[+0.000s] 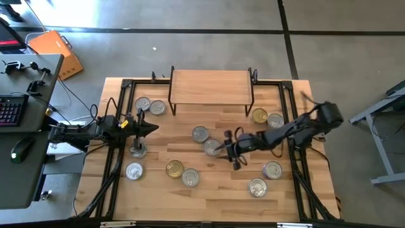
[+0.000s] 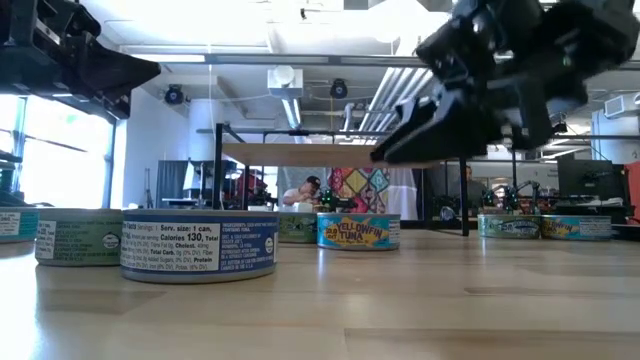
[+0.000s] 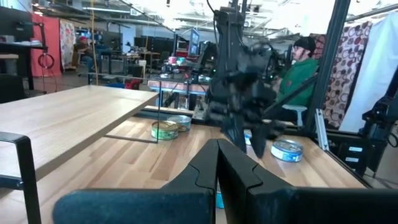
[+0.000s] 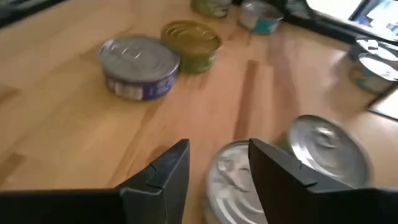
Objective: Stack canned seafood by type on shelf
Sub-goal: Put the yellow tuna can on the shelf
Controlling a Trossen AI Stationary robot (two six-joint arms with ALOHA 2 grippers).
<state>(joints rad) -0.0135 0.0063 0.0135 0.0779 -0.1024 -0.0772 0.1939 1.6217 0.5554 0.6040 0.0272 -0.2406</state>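
- My left pincer (image 1: 154, 129) waits over the left side of the table, tips pointing towards the middle. Its fingers are pressed together on nothing, and one tin (image 1: 138, 149) sits just beside it.
- More of the canned seafood lies on this side. A pair of silver tins (image 1: 150, 106) is by the shelf's left legs, and three more are near the front edge, among them a gold-lidded tin (image 1: 174, 168).
- The shelf (image 1: 211, 87) stands at the back middle with its long side running across the table, left to right. No tin is on its top, so I judge the stacking barely begun.
- Just right of centre, my right pincer (image 4: 217, 155) is low over the middle tin (image 1: 212, 147), fingers apart and with one tip over its lid and the other beside it, but not yet closed on it. A neighbouring tin (image 1: 200, 133) is close by, towards the shelf.
- I take this step to be the pick of that middle tin. Next I should drop a little, close on its rim without nudging the neighbour, then lift and carry it back to the shelf.
- Every tin lies flat, lid up, its axis upright. Being round, it has no long side to line up with.
- Four more tins sit on the right, two near the shelf's right legs and two nearer the front.
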